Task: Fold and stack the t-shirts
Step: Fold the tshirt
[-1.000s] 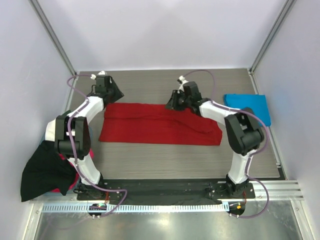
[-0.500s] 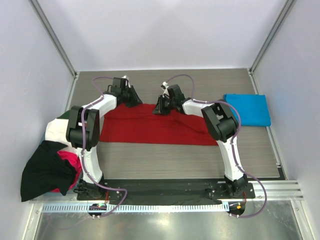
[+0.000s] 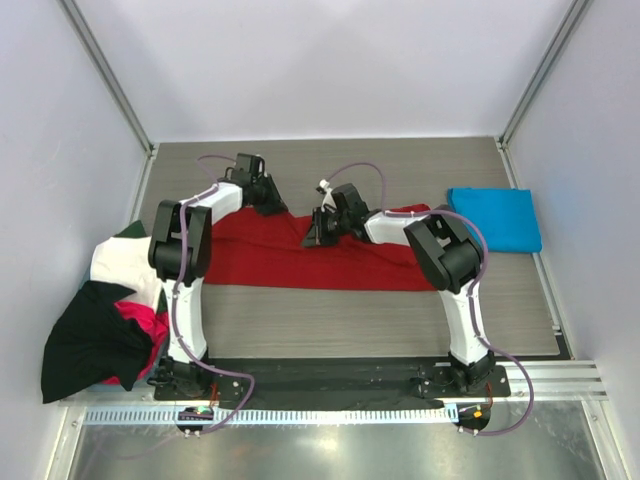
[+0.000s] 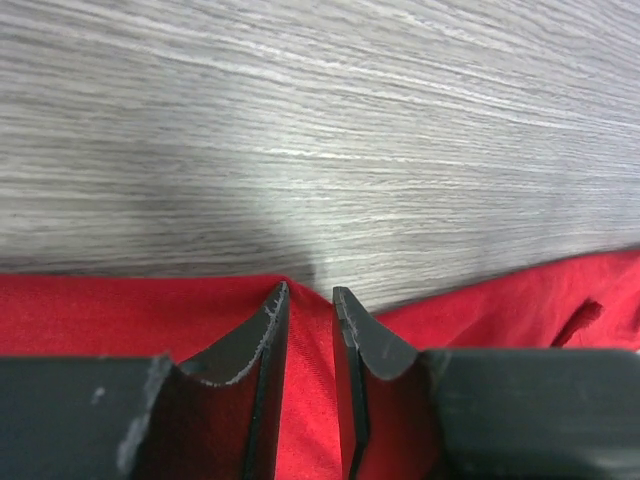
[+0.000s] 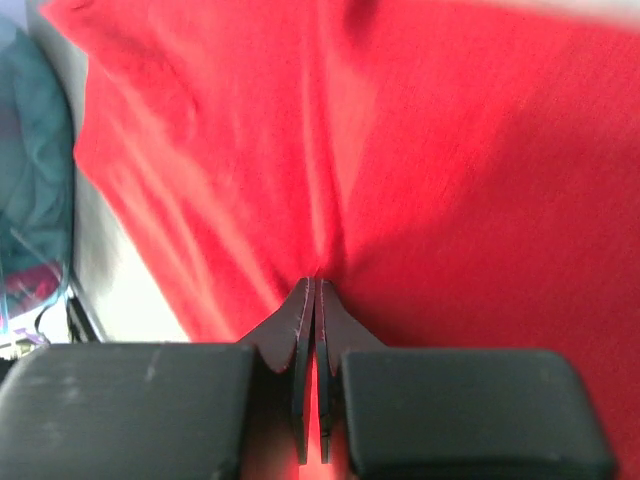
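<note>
The deep red t-shirt (image 3: 260, 255) lies spread across the middle of the table. My left gripper (image 3: 272, 203) sits at its far edge. In the left wrist view the left gripper (image 4: 309, 290) has its jaws narrowly apart, with red cloth (image 4: 100, 320) pinched up between them. My right gripper (image 3: 313, 237) is on the shirt's middle. In the right wrist view the right gripper (image 5: 316, 280) is shut on the red cloth (image 5: 480, 150), and folds radiate from its tips. The bright blue t-shirt (image 3: 495, 218) lies folded at the right.
A heap of shirts hangs over the table's left edge: black (image 3: 85, 345), white (image 3: 115, 262) and magenta (image 3: 145, 325). Grey wood-grain tabletop (image 4: 320, 120) shows beyond the red shirt. Walls and metal posts close in the back and both sides.
The left gripper moved right from the bare table onto the red shirt's far edge. The right gripper moved left and nearer with the cloth, shifting the shirt's middle.
</note>
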### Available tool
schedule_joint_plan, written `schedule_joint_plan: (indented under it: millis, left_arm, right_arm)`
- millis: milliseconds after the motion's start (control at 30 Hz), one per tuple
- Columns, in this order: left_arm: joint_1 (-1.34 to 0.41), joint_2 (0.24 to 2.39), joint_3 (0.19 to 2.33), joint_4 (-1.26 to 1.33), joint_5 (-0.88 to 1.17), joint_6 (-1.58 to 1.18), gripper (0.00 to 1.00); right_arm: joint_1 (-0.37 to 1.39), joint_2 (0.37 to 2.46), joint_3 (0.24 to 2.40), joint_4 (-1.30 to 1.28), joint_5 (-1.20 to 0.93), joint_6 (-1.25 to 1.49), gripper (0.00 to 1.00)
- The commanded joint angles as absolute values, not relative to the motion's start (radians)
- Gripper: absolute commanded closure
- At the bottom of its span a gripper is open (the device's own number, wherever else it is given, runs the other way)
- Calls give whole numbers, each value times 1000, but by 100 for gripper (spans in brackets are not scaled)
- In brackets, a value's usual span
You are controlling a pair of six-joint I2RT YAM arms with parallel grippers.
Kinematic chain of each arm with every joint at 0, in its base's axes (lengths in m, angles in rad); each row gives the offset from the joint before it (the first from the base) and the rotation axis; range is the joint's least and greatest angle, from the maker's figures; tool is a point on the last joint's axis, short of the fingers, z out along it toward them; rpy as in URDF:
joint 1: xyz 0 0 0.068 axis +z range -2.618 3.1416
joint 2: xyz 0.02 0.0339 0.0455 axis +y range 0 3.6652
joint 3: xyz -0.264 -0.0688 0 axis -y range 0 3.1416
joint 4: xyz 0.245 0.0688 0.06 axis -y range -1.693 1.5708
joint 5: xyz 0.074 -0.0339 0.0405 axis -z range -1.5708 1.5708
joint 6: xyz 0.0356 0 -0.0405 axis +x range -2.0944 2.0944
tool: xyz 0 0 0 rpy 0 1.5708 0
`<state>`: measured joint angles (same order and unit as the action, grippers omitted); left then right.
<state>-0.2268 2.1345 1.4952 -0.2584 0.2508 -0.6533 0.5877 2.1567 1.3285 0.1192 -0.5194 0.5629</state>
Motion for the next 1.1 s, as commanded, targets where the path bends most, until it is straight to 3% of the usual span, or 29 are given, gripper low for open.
schedule_joint_plan:
  millis: [0,133,200,400,700,767,1067]
  left_arm:
    - [-227,2143,1522,-305,209,-638,75]
    - [-226,2144,1531,-307,196,-630,75]
    - [-227,2146,1540,-316,187,-627,75]
    - [-227,2096,1519,-331,97,-621,75]
    - [-239,1913,1425,-302,-103,-603,70]
    - [-268,1866,1425,-310,-150,-589,68]
    - [-451,1884,1521,-293,42,-566,66]
  right_arm:
    - [607,2051,1260,130,-543,560,92]
    - [607,1997,1236,124,-526,551,88]
    - [607,1973,1238,95,-508,528,79]
    - [566,1838,1201,25,-370,497,67]
    - [324,1710,1097,-93,-209,495,63]
    - [304,1700,1066,-94,-198,492,48]
    - [291,1746,1066,-35,-187,434,44]
